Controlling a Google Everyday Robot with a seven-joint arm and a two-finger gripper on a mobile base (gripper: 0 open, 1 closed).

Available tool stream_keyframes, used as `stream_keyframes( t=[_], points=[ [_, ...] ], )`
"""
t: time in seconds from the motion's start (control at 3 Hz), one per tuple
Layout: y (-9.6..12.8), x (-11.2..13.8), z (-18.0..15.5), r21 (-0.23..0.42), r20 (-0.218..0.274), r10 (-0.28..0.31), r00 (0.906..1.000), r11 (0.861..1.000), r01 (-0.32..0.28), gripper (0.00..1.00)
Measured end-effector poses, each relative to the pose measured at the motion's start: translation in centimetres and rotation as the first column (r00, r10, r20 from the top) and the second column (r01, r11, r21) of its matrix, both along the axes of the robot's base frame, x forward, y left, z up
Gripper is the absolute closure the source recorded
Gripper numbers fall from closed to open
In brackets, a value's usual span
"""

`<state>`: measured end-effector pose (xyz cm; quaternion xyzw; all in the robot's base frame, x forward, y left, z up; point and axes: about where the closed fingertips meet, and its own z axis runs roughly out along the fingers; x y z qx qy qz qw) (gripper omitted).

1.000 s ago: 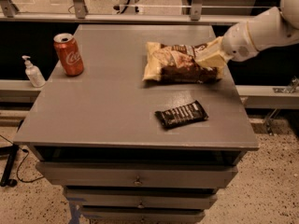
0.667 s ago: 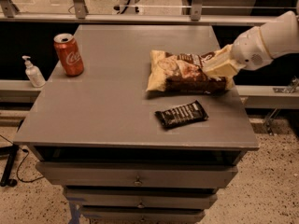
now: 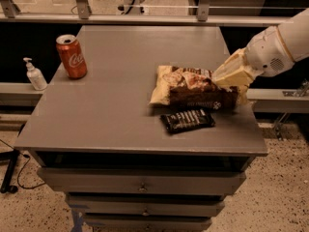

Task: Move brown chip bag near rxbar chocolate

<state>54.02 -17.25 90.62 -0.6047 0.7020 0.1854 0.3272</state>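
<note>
My cream-coloured gripper point(image 3: 231, 77) pinches the right end of the crinkly dark brown chip bag point(image 3: 190, 88). The bag lies on the grey table point(image 3: 106, 110) just behind the small glossy black rxbar chocolate point(image 3: 187, 120). A red soda can point(image 3: 71, 56) stands well apart, far left.

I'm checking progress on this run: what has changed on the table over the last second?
The brown chip bag has moved toward the front edge of the table and now lies just behind the rxbar chocolate. The claw came along at the bag's right end. The bar, cola can and pump bottle stayed put.
</note>
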Motion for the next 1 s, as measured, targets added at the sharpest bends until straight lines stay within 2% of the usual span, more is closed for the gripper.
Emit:
stream_keyframes(
  t=[0.67,1.0],
  points=[
    [1.02,-1.75,0.47,-0.022,-0.019,0.042,0.9989,0.999,-0.042,0.38],
    [0.33,-2.01,0.90,-0.025,-0.012,0.030,0.9995,0.999,-0.030,0.14]
  ],
)
